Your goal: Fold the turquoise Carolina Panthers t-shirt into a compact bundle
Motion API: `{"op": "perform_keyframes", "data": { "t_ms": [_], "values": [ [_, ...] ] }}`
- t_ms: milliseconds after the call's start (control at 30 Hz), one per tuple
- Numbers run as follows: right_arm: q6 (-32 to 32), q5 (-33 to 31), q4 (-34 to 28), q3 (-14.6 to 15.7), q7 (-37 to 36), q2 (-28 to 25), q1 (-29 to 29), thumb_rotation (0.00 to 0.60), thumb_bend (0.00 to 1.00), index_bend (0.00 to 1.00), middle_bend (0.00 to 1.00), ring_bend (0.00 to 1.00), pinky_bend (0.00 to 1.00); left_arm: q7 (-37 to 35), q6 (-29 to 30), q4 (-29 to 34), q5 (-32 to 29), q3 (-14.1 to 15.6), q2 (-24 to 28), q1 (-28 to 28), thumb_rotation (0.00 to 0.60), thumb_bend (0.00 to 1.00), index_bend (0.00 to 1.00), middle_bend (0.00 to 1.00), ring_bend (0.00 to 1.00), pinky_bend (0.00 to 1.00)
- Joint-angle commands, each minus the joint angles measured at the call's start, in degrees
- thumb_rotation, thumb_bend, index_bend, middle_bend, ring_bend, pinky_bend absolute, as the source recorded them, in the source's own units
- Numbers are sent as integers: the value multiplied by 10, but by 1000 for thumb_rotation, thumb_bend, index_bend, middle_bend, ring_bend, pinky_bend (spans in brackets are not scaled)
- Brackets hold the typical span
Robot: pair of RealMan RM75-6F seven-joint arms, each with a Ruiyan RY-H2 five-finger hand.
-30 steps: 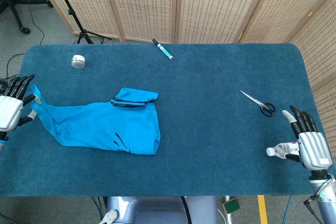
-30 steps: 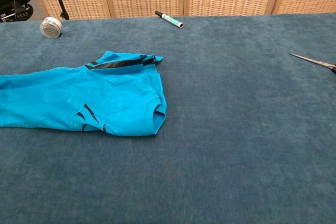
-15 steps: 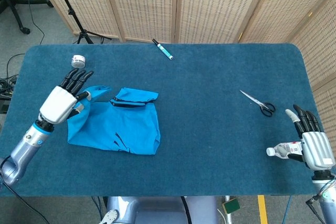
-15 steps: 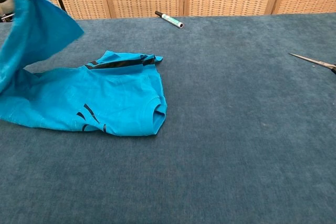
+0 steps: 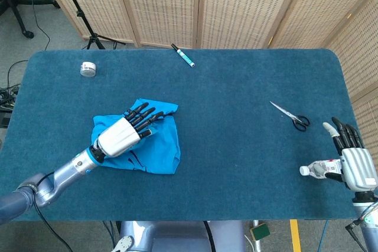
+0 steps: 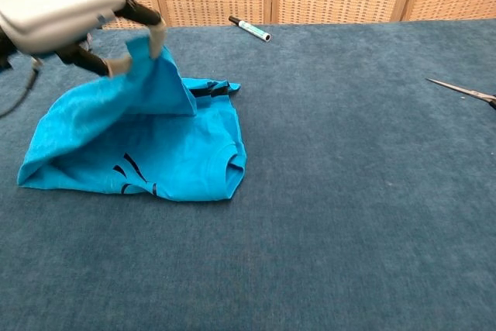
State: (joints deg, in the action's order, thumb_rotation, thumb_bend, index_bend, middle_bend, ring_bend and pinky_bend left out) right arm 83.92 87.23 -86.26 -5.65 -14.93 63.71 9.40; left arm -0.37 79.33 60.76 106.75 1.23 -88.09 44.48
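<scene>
The turquoise t-shirt [image 5: 160, 143] [image 6: 163, 156] with black markings lies partly folded on the blue table, left of centre. My left hand [image 5: 124, 133] [image 6: 74, 5] hovers above it and pinches the shirt's left end, lifted and drawn over the rest of the cloth. The raised flap [image 6: 147, 83] hangs from the thumb and fingers. My right hand [image 5: 351, 163] hovers at the table's right front edge with its fingers extended and apart, far from the shirt, holding nothing; the chest view does not show it.
Scissors [image 5: 292, 116] [image 6: 465, 92] lie at the right. A marker pen [image 5: 183, 55] [image 6: 249, 28] lies near the far edge. A small round lidded jar [image 5: 88, 69] sits far left. Wicker screens stand behind the table [image 5: 248, 163].
My left hand has carried the shirt's left end up and rightward, from beyond the table's left edge to above the shirt's body, doubling the cloth over. The right hand has barely moved.
</scene>
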Motion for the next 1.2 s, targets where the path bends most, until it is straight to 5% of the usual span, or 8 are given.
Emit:
{"op": "perform_keyframes", "data": {
  "t_ms": [33,533,600,700,767,900,1200],
  "values": [
    [0,0,0,0,-1,0,0,600,0,29,0,0,22,10,-9,0,12,11,-16,5,600,542,821,0,0,0],
    [-3,0,2,0,-4,-1,0,600,0,29,0,0,22,31,-27,-20,44,54,-81,3,600,390,817,0,0,0],
    [-2,0,2,1,-3,-1,0,600,0,29,0,0,22,37,-23,-30,45,54,-89,0,600,352,702,0,0,0],
    [-3,1,1,1,-1,0,0,600,0,29,0,0,22,42,-29,-30,34,52,-97,-6,600,213,187,0,0,0],
    [-3,2,0,2,0,0,0,600,0,29,0,0,22,43,-32,-26,28,49,-99,-7,600,124,15,0,0,0],
    [-3,2,-1,2,1,-1,0,600,0,29,0,0,22,27,-25,-13,19,44,-98,-11,600,27,0,0,0,0],
    [-4,3,0,3,1,-1,0,600,0,29,0,0,22,-44,-7,57,-46,5,-57,-28,600,68,0,0,0,0]
  ]
}}
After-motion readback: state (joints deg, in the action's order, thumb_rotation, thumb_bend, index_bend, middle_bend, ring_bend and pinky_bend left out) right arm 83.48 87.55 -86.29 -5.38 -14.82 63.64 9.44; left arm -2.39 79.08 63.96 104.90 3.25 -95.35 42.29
